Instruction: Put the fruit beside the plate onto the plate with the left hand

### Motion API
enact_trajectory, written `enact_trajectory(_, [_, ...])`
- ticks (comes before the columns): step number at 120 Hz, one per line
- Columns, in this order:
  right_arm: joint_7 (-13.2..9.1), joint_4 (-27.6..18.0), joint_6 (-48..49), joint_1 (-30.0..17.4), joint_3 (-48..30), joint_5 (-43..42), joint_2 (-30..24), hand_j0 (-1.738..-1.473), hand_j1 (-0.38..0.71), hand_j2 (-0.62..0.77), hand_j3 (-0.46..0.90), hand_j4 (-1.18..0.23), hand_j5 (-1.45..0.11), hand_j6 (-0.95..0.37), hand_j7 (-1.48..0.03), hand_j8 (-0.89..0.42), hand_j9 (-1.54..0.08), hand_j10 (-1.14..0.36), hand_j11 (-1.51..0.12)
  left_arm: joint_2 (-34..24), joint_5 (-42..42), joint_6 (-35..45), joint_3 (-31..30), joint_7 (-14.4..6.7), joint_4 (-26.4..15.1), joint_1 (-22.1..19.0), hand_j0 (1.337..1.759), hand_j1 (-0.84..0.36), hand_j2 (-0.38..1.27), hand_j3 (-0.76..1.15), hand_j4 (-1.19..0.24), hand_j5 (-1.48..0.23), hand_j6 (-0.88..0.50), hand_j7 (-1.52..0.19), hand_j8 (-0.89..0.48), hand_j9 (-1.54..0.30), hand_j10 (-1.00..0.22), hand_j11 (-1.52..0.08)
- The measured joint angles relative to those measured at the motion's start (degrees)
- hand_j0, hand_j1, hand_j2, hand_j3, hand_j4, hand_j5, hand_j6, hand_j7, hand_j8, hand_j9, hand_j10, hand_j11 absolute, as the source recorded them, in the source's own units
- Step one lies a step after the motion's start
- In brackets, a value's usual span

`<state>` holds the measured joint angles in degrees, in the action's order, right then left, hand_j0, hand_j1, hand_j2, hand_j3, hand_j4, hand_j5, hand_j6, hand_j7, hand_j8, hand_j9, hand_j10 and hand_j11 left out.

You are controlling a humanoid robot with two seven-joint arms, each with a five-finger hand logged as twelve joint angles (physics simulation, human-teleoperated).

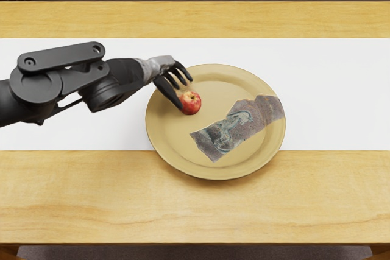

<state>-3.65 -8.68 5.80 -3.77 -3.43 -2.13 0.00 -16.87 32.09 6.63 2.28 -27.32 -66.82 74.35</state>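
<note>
- Since the apple (pixel 191 102) rests on the plate (pixel 256 150), left of its middle, placing looks done.
- Left hand (pixel 166 72) fingers (pixel 173 92) spread, released, just beside the apple; only withdrawal seems left.

Bright even light, sharp focus, faint shadow under plate (pixel 178 139)

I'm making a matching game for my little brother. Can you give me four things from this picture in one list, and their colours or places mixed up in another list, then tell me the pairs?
Things:
1. apple
2. plate
3. left hand
4. cloth

Colours and places:
A. white, lying under the plate
B. red, on the left part of the plate
C. dark, fingers spread, coming in from the left beside the apple
D. tan and round, with a faded picture patch on it

Pairs: 1-B, 2-D, 3-C, 4-A
</note>
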Motion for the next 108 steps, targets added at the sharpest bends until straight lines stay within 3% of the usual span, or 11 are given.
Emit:
enact_trajectory(2, [0.0,0.0,0.0,0.0,0.0,0.0,0.0,-1.658,-0.35,0.00,0.00,0.00,0.00,0.00,0.00,0.00,0.00,0.00,0.00,0.0,0.0,0.0,0.0,0.0,0.2,0.0,1.658,-0.18,0.22,0.00,-0.46,-0.65,-0.39,-0.64,-0.41,-0.65,-0.65,-0.69])
enact_trajectory(5, [0.0,0.0,0.0,0.0,0.0,0.0,0.0,-1.658,-0.35,0.00,0.00,0.00,0.00,0.00,0.00,0.00,0.00,0.00,0.00,0.0,-0.1,0.0,0.0,0.0,0.3,0.1,1.658,-0.16,0.20,0.00,-0.44,-0.63,-0.38,-0.63,-0.39,-0.63,-0.75,-0.50])
enact_trajectory(6, [0.0,0.0,0.0,0.0,0.0,0.0,0.0,-1.658,-0.35,0.00,0.00,0.00,0.00,0.00,0.00,0.00,0.00,0.00,0.00,0.0,-0.1,0.0,-0.1,0.1,0.4,0.1,1.658,-0.16,0.20,0.00,-0.43,-0.63,-0.37,-0.63,-0.38,-0.63,-0.71,-0.61])
enact_trajectory(7, [0.0,0.0,0.0,0.0,0.0,0.0,0.0,-1.658,-0.35,0.00,0.00,0.00,0.00,0.00,0.00,0.00,0.00,0.00,0.00,0.0,-0.2,0.0,-0.1,0.1,0.5,0.2,1.658,-0.15,0.19,0.00,-0.42,-0.62,-0.36,-0.62,-0.38,-0.63,-0.75,-0.51])
enact_trajectory(20, [0.0,-0.2,0.0,0.0,0.0,0.0,0.0,-1.658,-0.35,0.00,0.00,0.00,0.00,0.00,0.00,0.00,0.00,0.00,0.00,0.7,0.1,0.0,-0.1,-0.4,0.8,2.1,1.658,-0.10,0.14,0.00,-0.38,-0.53,-0.34,-0.53,-0.35,-0.54,-0.57,-0.48])
enact_trajectory(35, [0.0,-0.3,0.0,0.0,0.0,-0.1,0.0,-1.658,-0.35,0.00,0.00,0.00,0.00,0.00,0.00,0.00,0.00,0.00,0.00,0.7,0.2,-0.3,0.0,-1.0,0.8,3.5,1.658,-0.06,0.10,0.00,-0.34,-0.47,-0.33,-0.47,-0.33,-0.47,-0.45,-0.44])
enact_trajectory(46, [0.0,-0.3,0.0,0.0,0.0,0.0,0.0,-1.658,-0.35,0.00,0.00,0.00,0.00,0.00,0.00,0.00,0.00,0.00,0.00,-0.7,-0.3,-0.6,0.9,-1.3,0.7,3.6,1.658,0.05,0.07,0.00,-0.25,-0.34,-0.24,-0.34,-0.24,-0.34,-0.32,-0.32])
enact_trajectory(62, [0.0,-0.4,0.0,0.0,0.0,0.0,0.0,-1.658,-0.35,0.00,0.00,0.00,0.00,0.00,0.00,0.00,0.00,0.00,0.00,-10.2,-3.1,-7.0,7.5,-1.3,0.3,0.9,1.658,0.19,0.04,0.00,-0.14,-0.19,-0.13,-0.19,-0.13,-0.19,-0.17,-0.18])
enact_trajectory(83, [0.0,-0.3,0.0,0.2,0.0,0.0,0.0,-1.658,-0.35,0.00,0.00,0.00,0.00,0.00,0.00,0.00,0.00,0.00,0.00,-27.8,-8.3,-25.7,16.7,-1.2,0.3,-5.0,1.658,0.27,0.02,0.00,-0.07,-0.09,-0.07,-0.09,-0.07,-0.09,-0.08,-0.09])
enact_trajectory(108, [0.0,0.1,0.0,0.4,0.0,0.0,0.0,-1.658,-0.35,0.00,0.00,0.00,0.00,0.00,0.00,0.00,0.00,0.00,0.00,-36.4,-11.1,-36.0,19.1,-0.8,0.5,-7.8,1.658,0.31,0.01,0.00,-0.04,-0.05,-0.04,-0.05,-0.04,-0.05,-0.04,-0.05])
